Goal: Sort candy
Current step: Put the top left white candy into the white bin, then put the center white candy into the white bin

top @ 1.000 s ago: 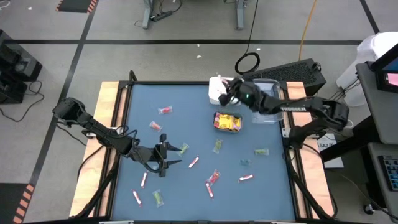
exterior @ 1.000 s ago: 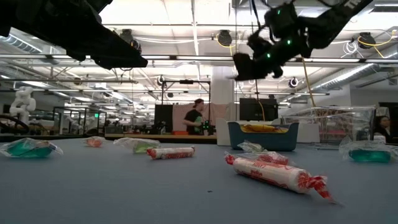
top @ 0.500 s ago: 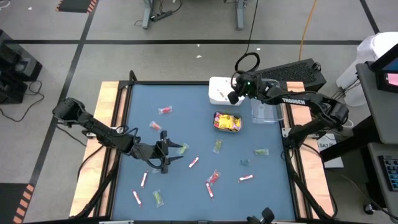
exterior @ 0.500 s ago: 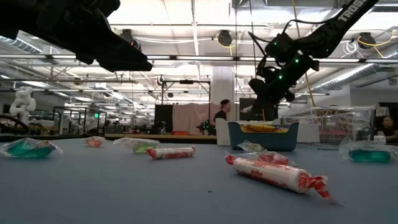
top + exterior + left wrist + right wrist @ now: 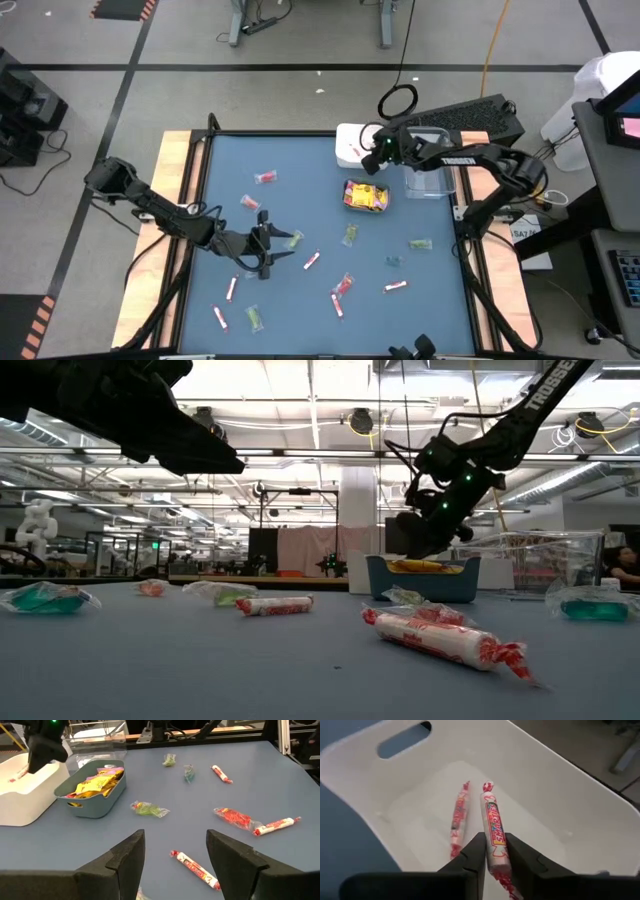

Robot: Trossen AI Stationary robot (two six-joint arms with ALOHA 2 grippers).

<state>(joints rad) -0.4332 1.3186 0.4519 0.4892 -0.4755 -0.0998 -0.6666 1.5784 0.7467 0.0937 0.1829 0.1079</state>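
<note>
A pink-white candy stick [image 5: 495, 837] is being pinched between the right gripper [image 5: 494, 851] fingers just over the white bin [image 5: 560, 800], beside one stick [image 5: 457, 820] already lying inside. The release is best made low over the bin floor, so nothing bounces out. The left gripper [image 5: 175, 851] is being held spread, empty, well apart from that bin.

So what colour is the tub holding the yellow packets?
Teal tub, clearest in the left wrist view.

The blue table [image 5: 300, 200] has wooden edges and stands on a grey floor [image 5: 180, 40] marked with dark lines. A yellow cable [image 5: 492, 45] runs over the floor behind the table. Far past the table is a big hall with a white pillar [image 5: 357, 510], ceiling lights [image 5: 360, 422] and dark racks [image 5: 120, 550].
</note>
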